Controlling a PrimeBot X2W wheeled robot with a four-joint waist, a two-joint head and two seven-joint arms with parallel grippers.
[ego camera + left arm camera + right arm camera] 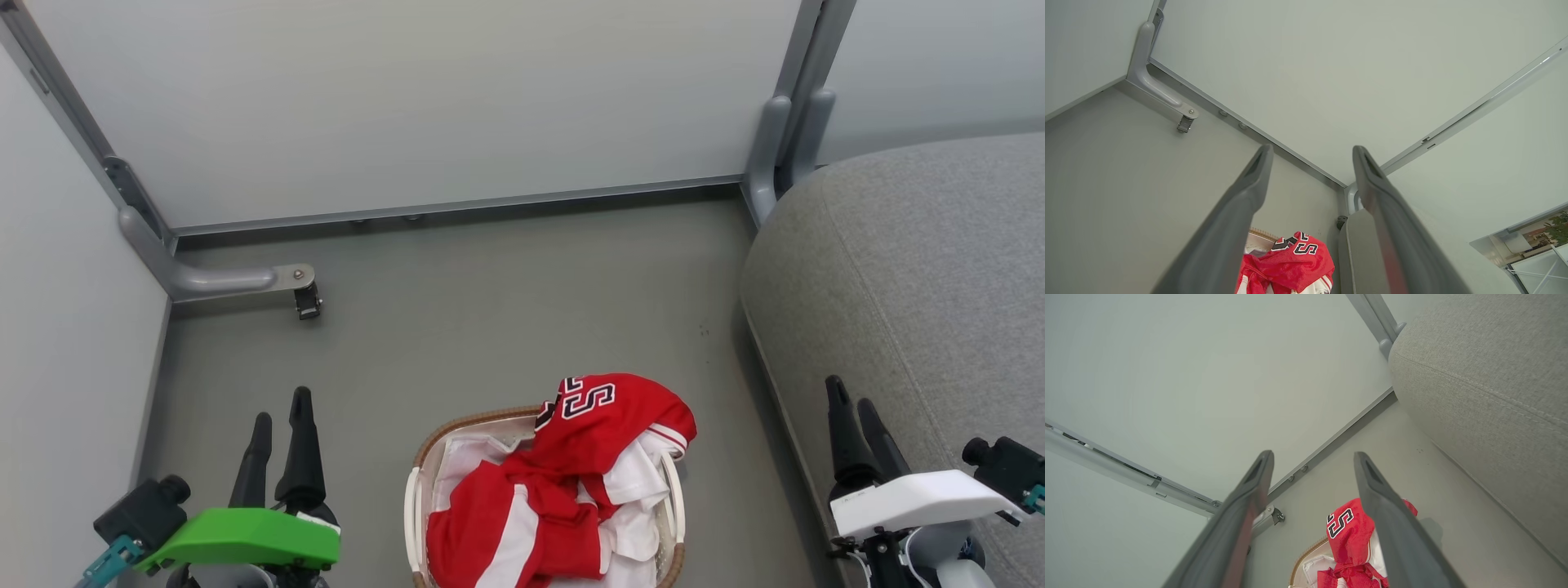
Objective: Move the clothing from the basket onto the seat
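Occupying the right side, one grey seat point(922, 269) is bordering the floor point(490, 310) where one basket point(457, 427) is holding the clothing point(571, 474), two heaped red-and-white garments, while the left gripper point(282, 406) and right gripper point(848, 394) are hanging spread and empty, the left wrist view adding a distant plant point(1560, 225).

Grey flr point(490, 327), pale partition walls point(408, 98) — metal frame point(204, 282)

The grey floor point(490, 310) is smooth. A small white basket point(457, 429) with a brown rim stands on it at 6 o'clock. A big grey seat point(914, 286) sits at 3 o'clock. A grey metal foot point(229, 282) with a little wheel point(308, 302) rests at 10 o'clock.
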